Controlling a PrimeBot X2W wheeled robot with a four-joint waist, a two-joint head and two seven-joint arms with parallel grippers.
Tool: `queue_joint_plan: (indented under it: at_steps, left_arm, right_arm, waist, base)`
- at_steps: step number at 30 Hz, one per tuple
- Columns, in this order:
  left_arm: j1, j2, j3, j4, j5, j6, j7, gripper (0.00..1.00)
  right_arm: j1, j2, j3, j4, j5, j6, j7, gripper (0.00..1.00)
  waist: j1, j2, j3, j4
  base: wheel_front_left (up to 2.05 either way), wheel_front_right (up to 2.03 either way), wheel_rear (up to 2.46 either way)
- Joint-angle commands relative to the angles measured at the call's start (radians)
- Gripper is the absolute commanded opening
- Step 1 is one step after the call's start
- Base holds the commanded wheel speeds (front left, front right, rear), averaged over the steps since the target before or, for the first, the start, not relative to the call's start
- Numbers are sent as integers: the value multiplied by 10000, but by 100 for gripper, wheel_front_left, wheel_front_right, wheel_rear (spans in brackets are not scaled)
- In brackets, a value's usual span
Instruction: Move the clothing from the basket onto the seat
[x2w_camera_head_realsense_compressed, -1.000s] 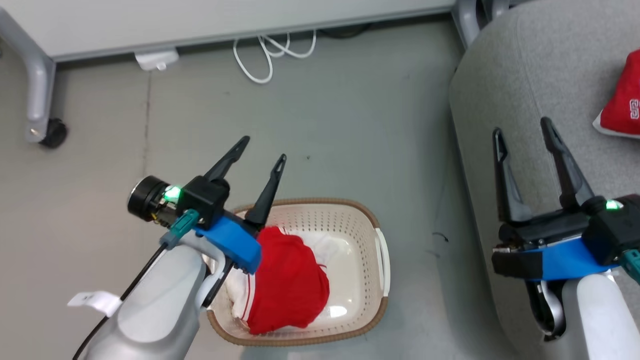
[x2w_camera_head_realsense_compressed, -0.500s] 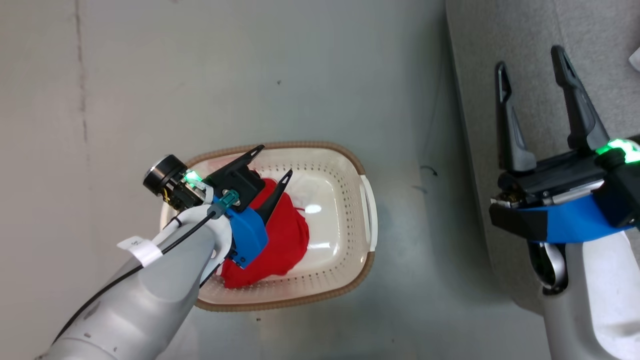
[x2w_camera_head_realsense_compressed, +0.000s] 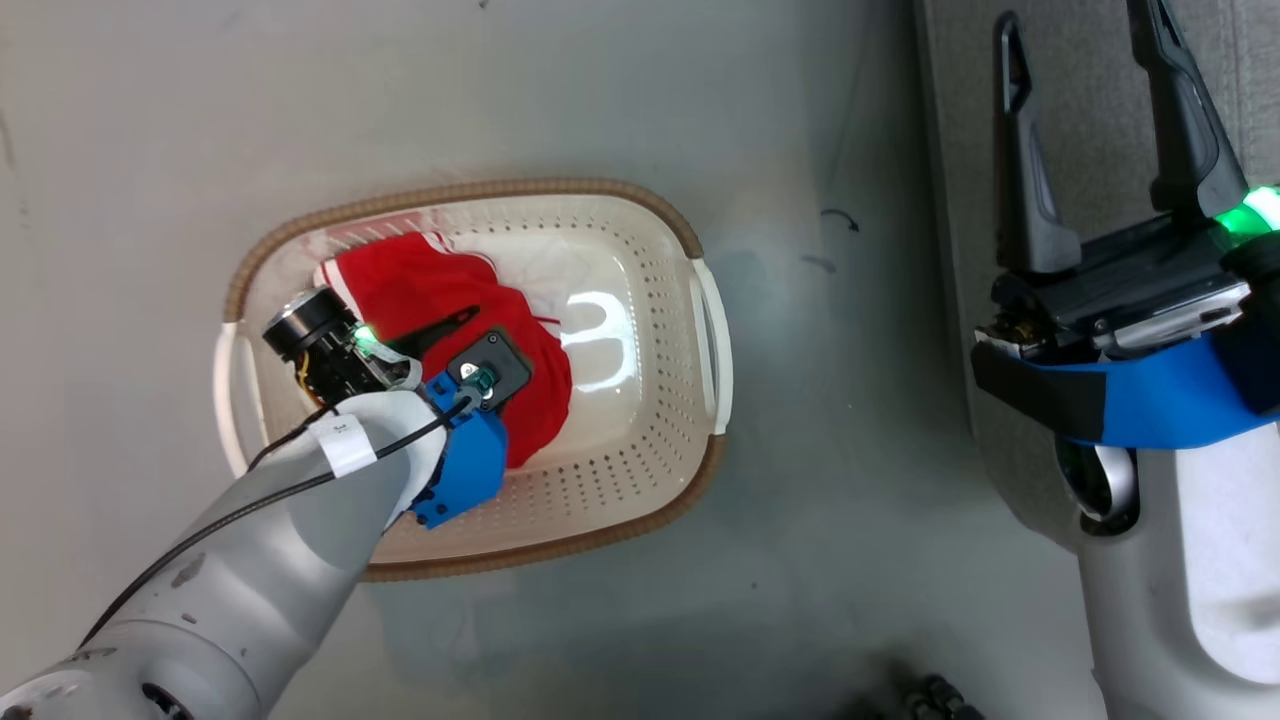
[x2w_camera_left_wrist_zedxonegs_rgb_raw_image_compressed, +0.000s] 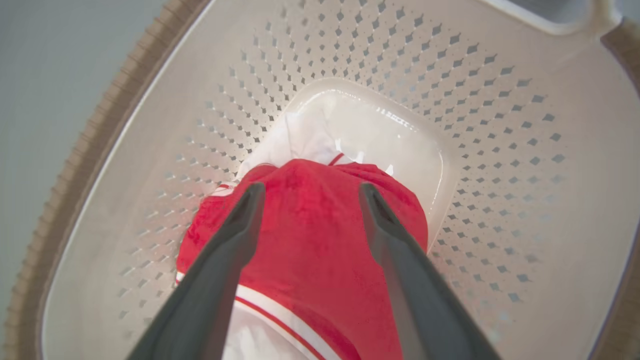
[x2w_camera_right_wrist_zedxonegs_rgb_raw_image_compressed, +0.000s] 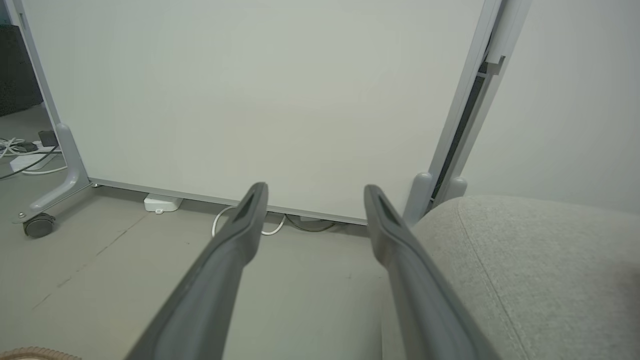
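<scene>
1. The left end effector (x2w_camera_left_wrist_zedxonegs_rgb_raw_image_compressed: 311, 189) has come down into the basket (x2w_camera_head_realsense_compressed: 640, 400). One second ago it was above the rim with its fingers pointing over the floor (x2w_camera_head_realsense_compressed: 600, 100), and now both fingers point down at the red clothing (x2w_camera_head_realsense_compressed: 440, 290)
2. Its jaws stand wide open, one finger on each side of the top of the red heap. In the left wrist view the tips are very near the fabric, but I cannot tell if they touch it, and nothing is gripped
3. The clothing lies inside the basket, in the robot's left half of it: red with white stripes, with some white cloth under it. The heap lies much as before
4. The right end effector (x2w_camera_head_realsense_compressed: 1075, 30) is open and empty as before, held above the edge of the grey seat (x2w_camera_right_wrist_zedxonegs_rgb_raw_image_compressed: 525, 260), to the right of the basket
5. The head camera has tilted down, so the whole picture has shifted
</scene>
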Motion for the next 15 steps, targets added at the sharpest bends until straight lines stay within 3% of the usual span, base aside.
queue_joint_plan:
  at_steps: [1,15]
  left_arm:
    - [-186,43,-12,98,104,-9,89,100]
    - [-614,197,-118,922,709,-9,1740,100]
  right_arm:
    - [-200,38,34,-92,-29,5,-34,100]
    - [-293,114,106,-1240,-81,5,-36,100]
  waist:
    - [-2,0,382,-215]
    - [-2,0,1813,-569]
  base:
    - [0,0,0]
    - [0,0,0]
